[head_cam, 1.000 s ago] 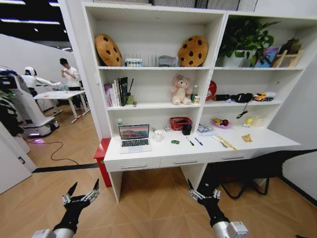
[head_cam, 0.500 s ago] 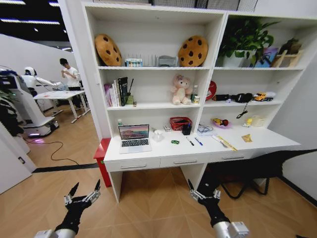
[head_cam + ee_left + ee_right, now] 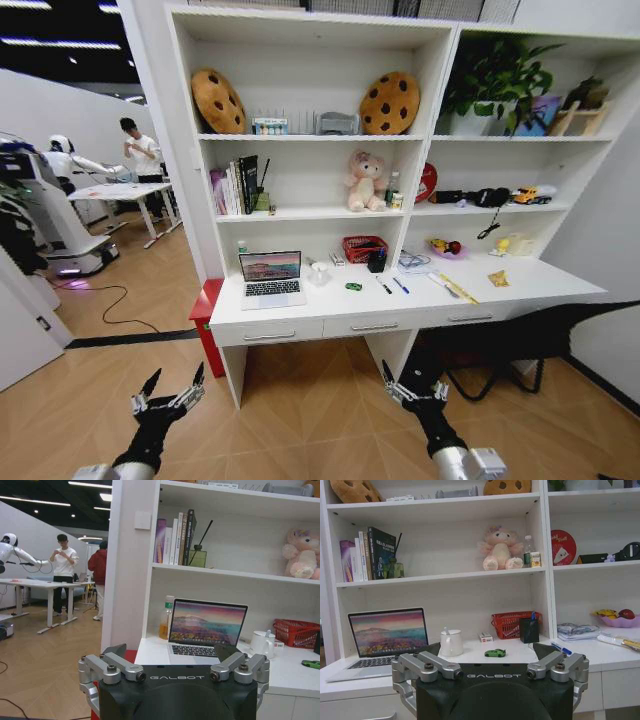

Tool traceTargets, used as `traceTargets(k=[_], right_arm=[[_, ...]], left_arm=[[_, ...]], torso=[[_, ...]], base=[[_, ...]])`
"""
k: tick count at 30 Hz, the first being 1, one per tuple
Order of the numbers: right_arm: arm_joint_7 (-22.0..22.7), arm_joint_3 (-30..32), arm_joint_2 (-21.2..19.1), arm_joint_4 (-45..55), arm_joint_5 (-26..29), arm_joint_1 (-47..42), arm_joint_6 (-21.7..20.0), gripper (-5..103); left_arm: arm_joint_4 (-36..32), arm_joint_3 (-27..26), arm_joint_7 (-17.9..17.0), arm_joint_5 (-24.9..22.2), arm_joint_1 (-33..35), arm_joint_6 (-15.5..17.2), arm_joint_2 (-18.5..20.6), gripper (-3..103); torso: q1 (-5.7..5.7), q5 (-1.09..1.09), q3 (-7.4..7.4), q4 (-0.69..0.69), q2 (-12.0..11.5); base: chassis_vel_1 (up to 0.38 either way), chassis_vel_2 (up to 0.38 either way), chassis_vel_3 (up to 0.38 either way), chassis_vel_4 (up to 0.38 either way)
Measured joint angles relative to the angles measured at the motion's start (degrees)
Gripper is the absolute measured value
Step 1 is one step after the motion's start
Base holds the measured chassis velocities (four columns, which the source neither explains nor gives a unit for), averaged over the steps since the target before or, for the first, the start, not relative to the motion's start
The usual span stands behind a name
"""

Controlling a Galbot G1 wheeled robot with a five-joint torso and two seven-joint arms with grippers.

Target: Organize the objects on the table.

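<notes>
Laptop (image 3: pixel 271 278): lid up on the tabletop's (image 3: pixel 330 310) left end, screen facing the robot.
Toy car (image 3: pixel 353 287): mid tabletop, lying sideways.
Pens (image 3: pixel 392 285): right of the car, pointing front to back.
Left claw (image 3: pixel 168 396): spread wide, low over the floor.
Right claw (image 3: pixel 410 387): spread wide, low over the floor.

Mug (image 3: pixel 319 272) crowds laptop (image 3: pixel 271 279).

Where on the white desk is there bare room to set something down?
The white desk is bare along its front edge between the open silver laptop and the tiny green toy car. It's crowded behind, around the white mug and red mesh basket.
</notes>
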Motion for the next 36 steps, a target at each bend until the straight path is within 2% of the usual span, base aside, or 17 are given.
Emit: traceTargets(k=[1,6,23,26,27,31,32,36], right_arm=[[-0.3,0.13,0.04,-0.47,0.0,0.15,1.21,100],[-0.43,0.25,0.04,-0.76,0.75,0.08,2.2,100],[-0.38,0.18,-0.12,-0.66,1.21,-0.02,2.12,100],[-0.37,0.16,-0.16,-0.66,1.14,-0.01,2.08,100],[0.03,-0.09,-0.2,-0.52,0.99,-0.06,1.79,100],[0.9,-0.53,-0.46,0.41,2.0,-0.26,0.33,100],[1.19,-0.54,-0.5,0.7,2.22,-0.15,0.15,100],[2.29,0.03,-0.62,0.7,-0.81,0.43,0.89,100]], left_arm=[[0.15,0.1,0.01,0.25,-0.01,-0.11,0.06,99],[0.41,0.86,0.6,1.65,0.34,-0.55,0.79,99],[0.71,1.54,0.67,2.31,0.45,-0.93,0.19,99],[0.72,1.59,0.67,2.32,0.47,-0.92,0.16,99],[0.81,1.63,0.67,2.32,0.47,-0.93,0.15,99],[1.06,1.8,0.67,2.36,0.47,-0.92,0.15,99],[1.09,1.87,0.67,2.36,0.47,-0.92,0.15,99],[1.1,1.89,0.67,2.16,0.52,-0.82,0.18,99]], torso=[[0.0,0.0,0.0,0.0,0.0],[0.0,0.0,0.0,-0.01,0.01],[0.01,-0.02,0.0,-0.01,0.0],[0.02,0.04,0.01,0.03,-0.01],[0.01,-0.02,0.0,0.0,0.0],[0.06,0.02,0.03,0.0,-0.03],[0.05,-0.04,0.01,-0.01,-0.02],[0.09,0.02,0.03,0.03,-0.04]], base=[[-0.071,0.055,0.09,-0.052],[-0.113,0.102,0.118,-0.106],[-0.256,0.252,0.254,-0.262],[-0.332,0.352,0.347,-0.37],[-0.399,0.356,0.388,-0.388],[-0.374,0.357,0.373,-0.372],[-0.394,0.348,0.378,-0.34],[-0.265,0.318,0.281,-0.291]])
